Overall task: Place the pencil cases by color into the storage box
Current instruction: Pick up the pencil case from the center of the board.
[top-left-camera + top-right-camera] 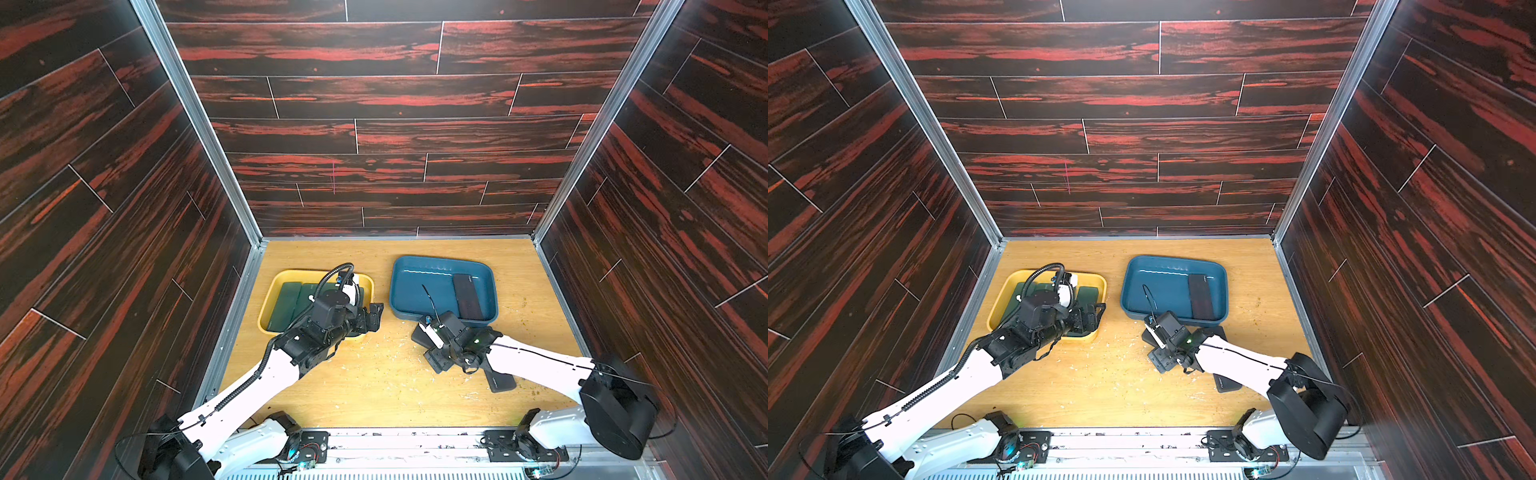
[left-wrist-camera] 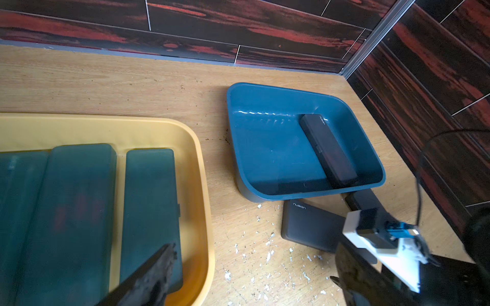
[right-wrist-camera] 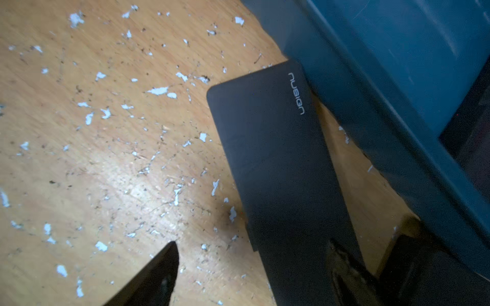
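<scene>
Three dark green pencil cases [image 2: 148, 206] lie side by side in the yellow tray [image 1: 318, 275]. One black case [image 1: 467, 296] rests in the blue tray [image 1: 419, 266]. Another black case [image 3: 278, 164] lies flat on the table against that tray's front wall. My right gripper [image 3: 252, 265] is open around its near end, without touching it; in a top view this gripper [image 1: 434, 353] hangs low over the case. A further black case [image 1: 500, 380] shows from under the right arm. My left gripper [image 1: 374, 318] is open and empty over the yellow tray's front right corner.
Dark wood-pattern walls close in the table [image 1: 374, 386] at the back and on both sides. White flecks litter the wood between the trays. One more dark case end [image 2: 363, 198] shows by the blue tray's front right corner, partly hidden by my right arm.
</scene>
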Motion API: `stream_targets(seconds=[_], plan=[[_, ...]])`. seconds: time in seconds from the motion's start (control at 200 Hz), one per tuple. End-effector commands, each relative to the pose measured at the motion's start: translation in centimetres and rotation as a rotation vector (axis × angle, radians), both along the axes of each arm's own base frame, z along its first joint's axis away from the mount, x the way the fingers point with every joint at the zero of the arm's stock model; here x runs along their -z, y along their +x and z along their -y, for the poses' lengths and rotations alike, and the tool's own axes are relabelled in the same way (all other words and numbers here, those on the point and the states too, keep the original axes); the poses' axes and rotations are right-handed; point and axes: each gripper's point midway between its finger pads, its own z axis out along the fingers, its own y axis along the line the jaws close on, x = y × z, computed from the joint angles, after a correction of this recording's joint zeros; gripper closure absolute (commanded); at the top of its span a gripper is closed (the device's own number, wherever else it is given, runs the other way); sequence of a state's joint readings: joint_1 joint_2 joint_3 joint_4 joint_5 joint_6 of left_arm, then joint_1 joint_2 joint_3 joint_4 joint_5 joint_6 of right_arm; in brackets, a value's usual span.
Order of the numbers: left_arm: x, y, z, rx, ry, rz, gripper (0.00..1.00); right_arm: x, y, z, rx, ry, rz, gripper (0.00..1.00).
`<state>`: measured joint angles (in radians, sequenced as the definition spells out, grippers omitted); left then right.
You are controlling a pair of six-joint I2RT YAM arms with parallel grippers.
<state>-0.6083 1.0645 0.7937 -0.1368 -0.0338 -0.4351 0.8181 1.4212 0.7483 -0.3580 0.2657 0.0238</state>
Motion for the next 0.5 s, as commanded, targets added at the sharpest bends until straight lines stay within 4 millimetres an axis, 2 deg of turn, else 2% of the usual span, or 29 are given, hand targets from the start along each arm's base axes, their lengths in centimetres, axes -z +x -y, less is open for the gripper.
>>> stream_targets(seconds=[0.0, 0.491], plan=[[-1.2, -0.3, 0.5, 0.011, -0.07, 0.012, 0.05, 0.0, 0.7, -0.8, -0.017, 0.019, -0.017, 0.13], [-2.5, -0.3, 1.6, 0.039, -0.135, -0.003, 0.05, 1.4, 2.9, 1.3, 0.057, -0.034, -0.019, 0.12]])
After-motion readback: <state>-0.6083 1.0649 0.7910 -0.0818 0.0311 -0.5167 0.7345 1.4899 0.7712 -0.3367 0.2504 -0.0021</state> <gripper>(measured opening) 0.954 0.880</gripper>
